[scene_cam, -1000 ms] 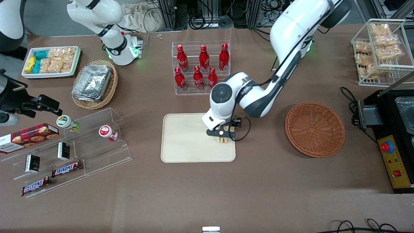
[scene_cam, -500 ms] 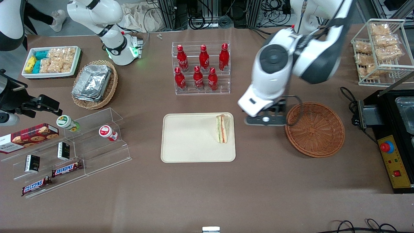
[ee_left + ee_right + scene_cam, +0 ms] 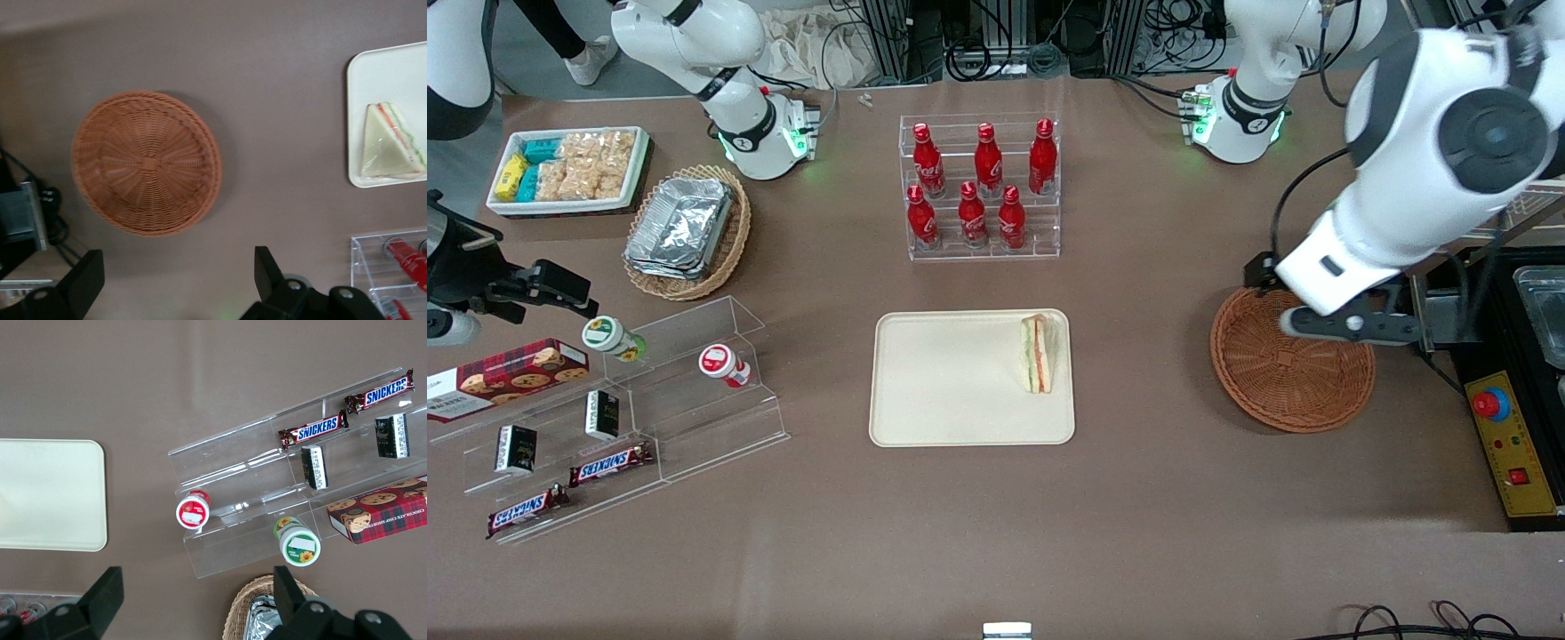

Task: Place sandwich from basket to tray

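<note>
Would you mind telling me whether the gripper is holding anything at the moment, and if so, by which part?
Nothing is held. The gripper hangs open above the basket, and the sandwich lies on the tray.

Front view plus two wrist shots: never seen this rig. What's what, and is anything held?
Two white robot arms stand at a brown table. The front view looks down at them from the front; each wrist view looks down from a camera on one arm's wrist. The working arm's gripper hangs above the basket, open, holding nothing. The basket is empty. The sandwich lies on the tray, at the edge nearest the basket. Also on the table: red bottles in a clear rack and snack bars on clear shelves.
</note>
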Controlling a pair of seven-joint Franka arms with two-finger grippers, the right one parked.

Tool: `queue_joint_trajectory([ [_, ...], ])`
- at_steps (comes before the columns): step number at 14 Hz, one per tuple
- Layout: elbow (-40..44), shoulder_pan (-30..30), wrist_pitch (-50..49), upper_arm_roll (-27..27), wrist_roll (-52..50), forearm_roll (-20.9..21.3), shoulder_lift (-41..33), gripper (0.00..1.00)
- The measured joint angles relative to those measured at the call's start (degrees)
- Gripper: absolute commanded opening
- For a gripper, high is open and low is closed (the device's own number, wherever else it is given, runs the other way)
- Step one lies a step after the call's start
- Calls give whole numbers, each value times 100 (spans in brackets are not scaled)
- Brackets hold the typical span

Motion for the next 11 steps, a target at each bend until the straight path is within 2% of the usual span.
queue_joint_trajectory([
  [2,-25,51,-253,267,248,2,-242,100],
  [6,-131,983,-453,-137,538,-6,-617,100],
  [10,-295,2267,-519,-1313,628,-99,-858,100],
  [11,-311,2425,-521,-1440,650,-162,-882,100],
])
